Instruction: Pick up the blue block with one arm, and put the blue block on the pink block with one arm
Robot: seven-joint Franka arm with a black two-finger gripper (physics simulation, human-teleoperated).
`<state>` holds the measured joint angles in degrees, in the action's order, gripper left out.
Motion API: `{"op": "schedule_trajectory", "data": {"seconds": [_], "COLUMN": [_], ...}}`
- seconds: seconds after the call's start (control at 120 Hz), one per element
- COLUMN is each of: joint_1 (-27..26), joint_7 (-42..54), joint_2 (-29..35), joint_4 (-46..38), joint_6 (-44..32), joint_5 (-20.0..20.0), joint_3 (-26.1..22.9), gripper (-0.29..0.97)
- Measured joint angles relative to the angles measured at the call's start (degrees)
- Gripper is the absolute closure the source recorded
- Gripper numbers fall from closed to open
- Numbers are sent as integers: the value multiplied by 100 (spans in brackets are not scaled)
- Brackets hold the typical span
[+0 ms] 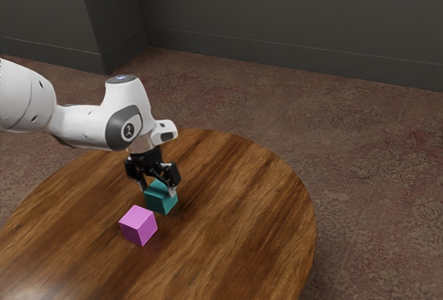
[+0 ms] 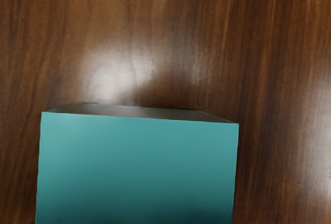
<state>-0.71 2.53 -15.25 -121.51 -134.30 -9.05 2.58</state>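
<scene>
Exterior view gives you two blocks on one round wooden counter [image 1: 242,196]: one blue block [image 1: 162,201] and one pink block [image 1: 138,224]. You have one white arm [image 1: 69,116] reaching in from the exterior view's left, and its fingers [image 1: 157,186] are spread open over the blue block, one on each side of its top. That block sits just beside the pink one, toward the exterior view's right and slightly farther back, not touching it. You cannot tell whether it rests on the counter or is raised a little. Its sides look equal, so no long axis shows; a vertical edge faces the camera. Wrist view puts the blue block [image 2: 137,167] right under the hand, its flat top squared to the camera, over the wood grain [image 2: 155,38].
</scene>
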Motion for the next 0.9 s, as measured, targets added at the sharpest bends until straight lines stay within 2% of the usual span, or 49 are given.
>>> {"op": "schedule_trajectory", "data": {"seconds": [0.458, 0.75, 0.783, 0.9], "joint_1": [87, 114, 114, 110], "joint_7": [258, 584, 615, 713], "joint_2": [-526, -597, -597, -568], "joint_4": [348, 410, 408, 407], "joint_6": [-96, -145, -152, -170], "joint_5": [-89, -92, -96, -89], "joint_3": [6, 6, 6, 6], "gripper": [0, 0, 2, 19]}}
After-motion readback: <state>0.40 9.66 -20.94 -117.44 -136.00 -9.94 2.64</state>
